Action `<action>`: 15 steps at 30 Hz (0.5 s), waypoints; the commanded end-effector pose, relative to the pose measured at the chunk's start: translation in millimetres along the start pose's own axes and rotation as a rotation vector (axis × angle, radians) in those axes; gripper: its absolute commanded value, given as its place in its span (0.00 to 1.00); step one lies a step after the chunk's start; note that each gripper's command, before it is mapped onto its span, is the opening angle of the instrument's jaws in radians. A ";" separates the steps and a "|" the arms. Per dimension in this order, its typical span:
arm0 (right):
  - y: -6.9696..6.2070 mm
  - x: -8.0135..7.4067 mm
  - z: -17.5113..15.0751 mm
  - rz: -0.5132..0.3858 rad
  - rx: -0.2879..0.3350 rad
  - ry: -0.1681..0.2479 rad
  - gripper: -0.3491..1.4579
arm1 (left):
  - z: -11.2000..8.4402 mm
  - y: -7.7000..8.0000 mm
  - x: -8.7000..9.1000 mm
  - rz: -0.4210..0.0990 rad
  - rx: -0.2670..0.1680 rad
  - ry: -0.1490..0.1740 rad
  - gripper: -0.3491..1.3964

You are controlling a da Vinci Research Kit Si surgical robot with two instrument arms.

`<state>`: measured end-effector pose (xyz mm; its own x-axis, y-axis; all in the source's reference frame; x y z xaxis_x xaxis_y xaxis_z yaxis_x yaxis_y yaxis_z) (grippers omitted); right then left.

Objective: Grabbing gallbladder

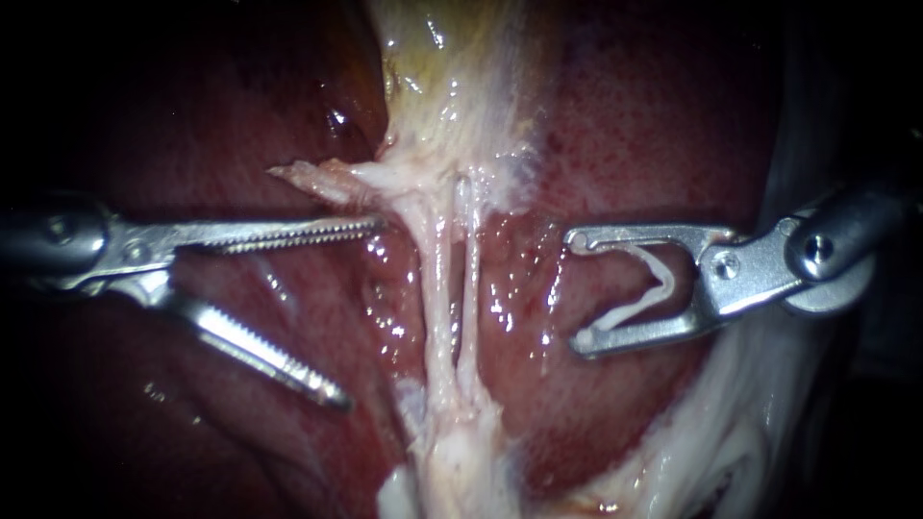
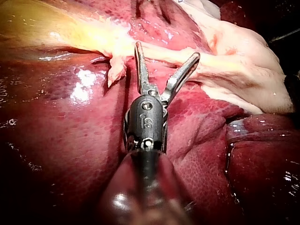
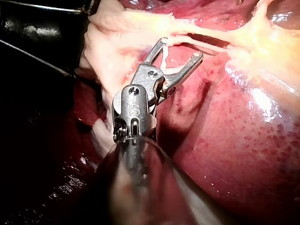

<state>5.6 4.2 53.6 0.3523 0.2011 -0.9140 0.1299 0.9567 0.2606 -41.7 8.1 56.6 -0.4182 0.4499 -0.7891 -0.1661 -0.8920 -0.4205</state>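
Looking through the endoscope and finding the left instrument [image 1: 361,314] coming in from the left, spreading its toothed jaws wide and gripping nothing, pointing its upper jaw at the pale tissue just under the gallbladder [image 1: 452,77] and stopping just beside it. Seeing that gallbladder lying at the upper middle, yellowish and glistening, narrowing downward into two thin tubes [image 1: 437,288] running side by side over the dark red liver [image 1: 654,125], with no jaw touching it. Finding the right instrument [image 1: 575,290] entering from the right, standing apart from the tubes, holding its jaws far apart around a white V-shaped clip [image 1: 654,288] and touching the clip's legs from both sides. Turning to the left wrist view and meeting the left instrument [image 2: 167,50] again, fanning its jaws open over the liver [image 2: 70,140], aiming their tips at the pale band ahead, closing on nothing, and leaving the yellow gallbladder [image 2: 47,28] lying off to one side beyond a small ragged flap. Moving to the right wrist view and watching the right instrument [image 3: 182,48] hovering over the liver [image 3: 234,140], cradling the clip [image 3: 165,57] between parted jaws, sitting just short of the stretched pale strands leading toward the gallbladder [image 3: 276,42].
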 end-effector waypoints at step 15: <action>0.0 0.0 0.0 0.000 0.000 0.000 0.47 | -2.8 -4.9 1.1 -0.086 0.140 -0.010 0.88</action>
<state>5.7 4.2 53.6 0.3522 0.2009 -0.9141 0.1303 0.9567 0.2604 -38.6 13.5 56.8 -0.4054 0.5271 -0.7469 -0.3301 -0.8463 -0.4181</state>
